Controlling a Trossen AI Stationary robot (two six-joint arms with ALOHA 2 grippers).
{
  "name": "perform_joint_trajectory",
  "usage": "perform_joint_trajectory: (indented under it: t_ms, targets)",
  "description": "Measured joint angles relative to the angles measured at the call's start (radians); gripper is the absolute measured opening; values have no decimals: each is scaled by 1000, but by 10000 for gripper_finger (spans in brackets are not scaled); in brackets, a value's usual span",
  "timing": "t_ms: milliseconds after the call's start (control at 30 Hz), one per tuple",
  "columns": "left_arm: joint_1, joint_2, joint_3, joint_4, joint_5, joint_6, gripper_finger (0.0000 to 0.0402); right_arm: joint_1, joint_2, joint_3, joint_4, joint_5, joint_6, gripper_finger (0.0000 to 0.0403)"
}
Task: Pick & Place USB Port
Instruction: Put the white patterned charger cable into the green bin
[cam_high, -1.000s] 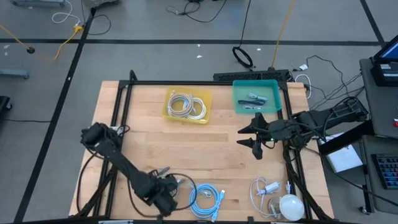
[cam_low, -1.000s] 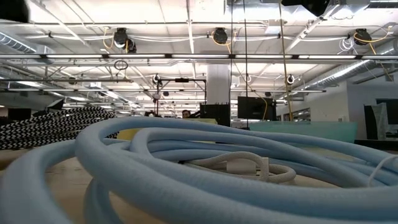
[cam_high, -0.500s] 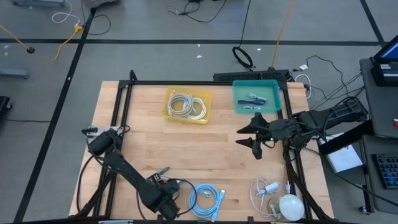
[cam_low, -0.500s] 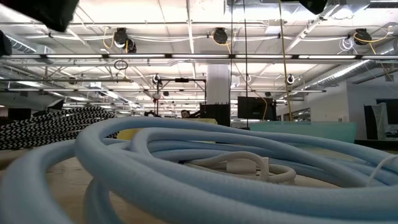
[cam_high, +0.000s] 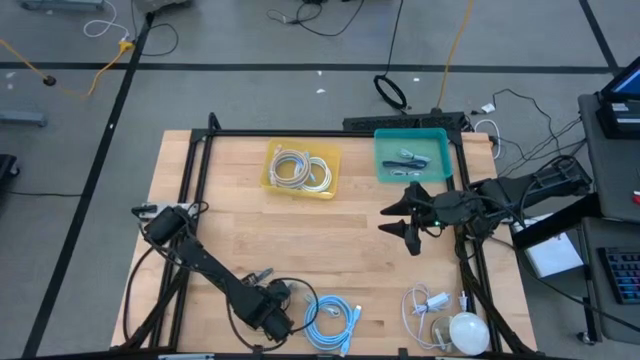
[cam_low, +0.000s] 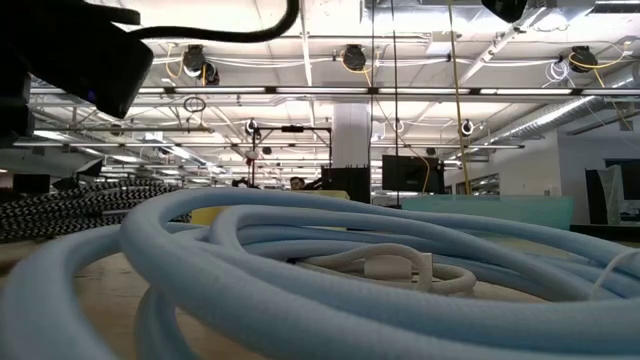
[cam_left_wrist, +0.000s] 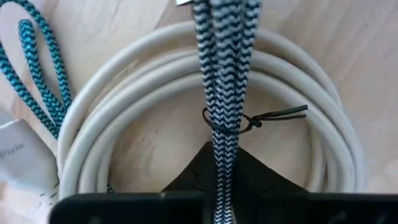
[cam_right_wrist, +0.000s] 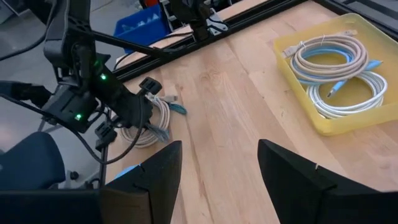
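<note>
The left gripper (cam_left_wrist: 217, 186), low at the table's near edge, pinches a black-and-white braided USB cable (cam_left_wrist: 219, 74) over a white cable coil (cam_left_wrist: 186, 118); a straight, slow lift should free it, while the right gripper (cam_right_wrist: 214, 165) waits half open mid-table.

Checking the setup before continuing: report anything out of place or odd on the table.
Nothing stands out. Some coiled cables sit inside the yellow tray and green tray; the left gripper is closed on a zigzag-patterned cable over a white coil.
</note>
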Motion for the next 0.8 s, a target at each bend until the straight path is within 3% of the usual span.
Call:
perform_joint_trajectory:
  t_ms: [167,367,467,567,667,800]
  targets:
    - [9,-130,-5,-43,-70,-91,13,0,0,0,22,1,-1,203]
    - [21,-401,-3,-54,-404,-219,13,0,0,-1,78,2,-16,203]
    - [67,-522,-1,2,-612,-187,13,0,-1,-39,272,1,-24,203]
    - [152,-592,-1,158,-726,-3,13,-4,2,-129,613,-19,-18,203]
    - [265,-618,-1,385,-707,243,13,-53,41,-231,961,-80,60,203]
    - [404,-579,0,718,-516,483,13,-117,109,-303,1142,-181,178,203]
